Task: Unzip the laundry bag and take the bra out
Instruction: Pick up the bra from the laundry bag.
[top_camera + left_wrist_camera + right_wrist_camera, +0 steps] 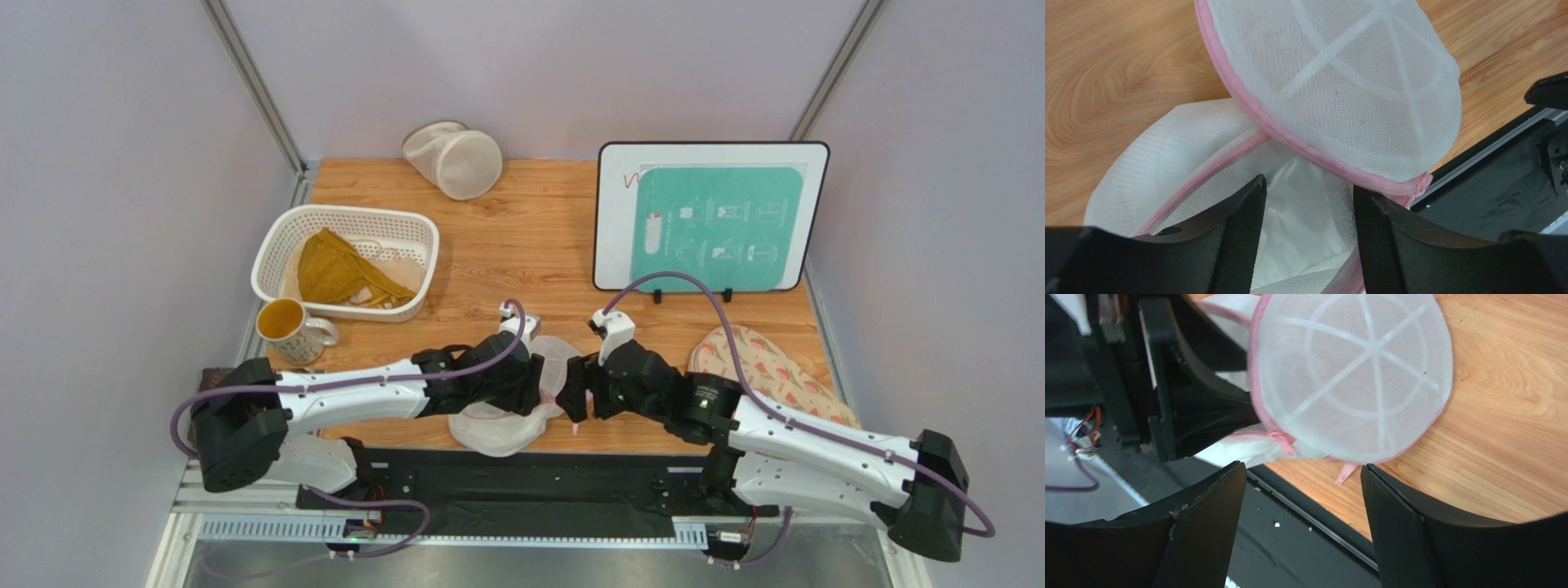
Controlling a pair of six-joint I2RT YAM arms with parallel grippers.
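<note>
Left end effector point(1308, 187) and right end effector point(1303, 470) gaped empty; the limp-looking bra point(1300, 239) beneath the left's tips, inside the laundry bag point(1352, 79), wanted pinching by a fold.

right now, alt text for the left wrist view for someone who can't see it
The white mesh laundry bag lies unzipped on the wooden table, its ribbed lid tipped up along the pink zipper. The left end effector hangs open over the white bra inside.

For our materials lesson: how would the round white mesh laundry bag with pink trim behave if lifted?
The round white mesh laundry bag is probably light: thin, see-through mesh. Its ribs likely hold the dome; the unzipped lower half may sag.
</note>
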